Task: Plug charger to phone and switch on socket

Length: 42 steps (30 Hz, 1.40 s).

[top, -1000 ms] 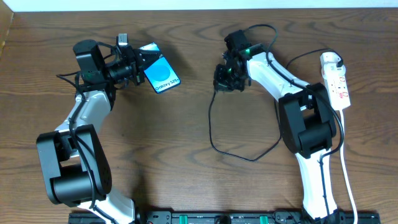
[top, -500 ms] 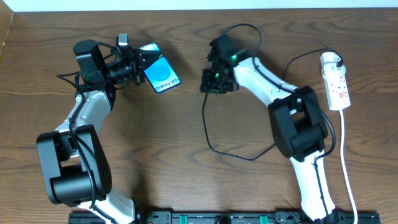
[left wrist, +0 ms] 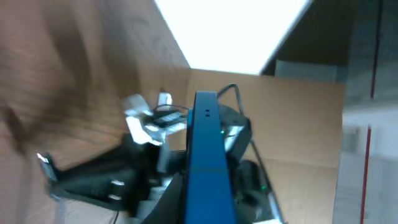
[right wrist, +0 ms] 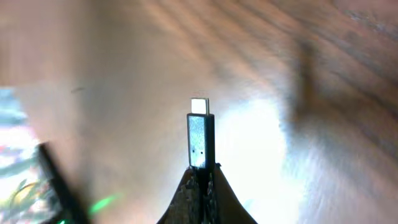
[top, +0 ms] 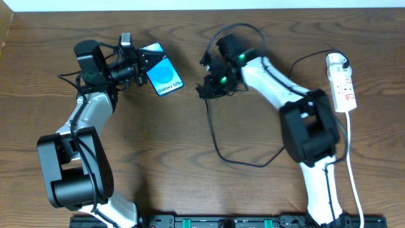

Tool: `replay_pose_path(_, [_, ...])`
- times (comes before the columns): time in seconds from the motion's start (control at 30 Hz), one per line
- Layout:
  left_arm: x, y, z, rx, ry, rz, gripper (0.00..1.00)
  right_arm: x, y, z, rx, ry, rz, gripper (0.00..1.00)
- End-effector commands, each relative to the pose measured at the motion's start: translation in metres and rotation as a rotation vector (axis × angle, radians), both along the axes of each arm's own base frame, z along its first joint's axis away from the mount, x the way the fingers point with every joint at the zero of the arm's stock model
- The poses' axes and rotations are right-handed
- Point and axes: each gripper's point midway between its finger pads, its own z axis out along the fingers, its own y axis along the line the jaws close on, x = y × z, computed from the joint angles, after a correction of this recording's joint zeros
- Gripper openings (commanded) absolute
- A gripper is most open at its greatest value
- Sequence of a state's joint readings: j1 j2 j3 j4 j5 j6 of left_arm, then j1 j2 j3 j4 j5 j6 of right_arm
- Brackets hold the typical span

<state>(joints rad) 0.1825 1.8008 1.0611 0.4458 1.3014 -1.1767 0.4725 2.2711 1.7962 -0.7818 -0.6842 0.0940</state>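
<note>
Two pairs of jaws pinch: left jaws the phone [top: 164, 76], right jaws the charger [right wrist: 200, 134] tip (socket [top: 342, 83] comes later). Plugging is in hand; next, align tip with port.

The left arm [top: 87, 117] and right arm [top: 271, 77] share white link shells and bulky black joint housings; small green lights [top: 240, 58] glow at the right wrist.
</note>
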Motion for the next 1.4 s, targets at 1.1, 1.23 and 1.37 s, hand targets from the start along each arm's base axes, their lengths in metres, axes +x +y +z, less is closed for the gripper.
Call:
replay_pose_path(1.1, [0.016, 0.006, 0.074, -0.109, -0.172, 0.069, 0.07, -0.082, 0.037, 0.207, 0.103, -0.372, 0.068, 0.01])
replay_pose_path(1.23, [0.013, 0.003, 0.074, -0.107, -0.171, 0.046, 0.07, -0.08, 0.036, 0.201, 0.078, -0.365, 0.055, 0.01])
replay_pose_path(1.37, [0.011, 0.001, 0.073, -0.106, -0.17, 0.03, 0.07, -0.08, 0.037, 0.193, 0.064, -0.34, 0.047, 0.01])
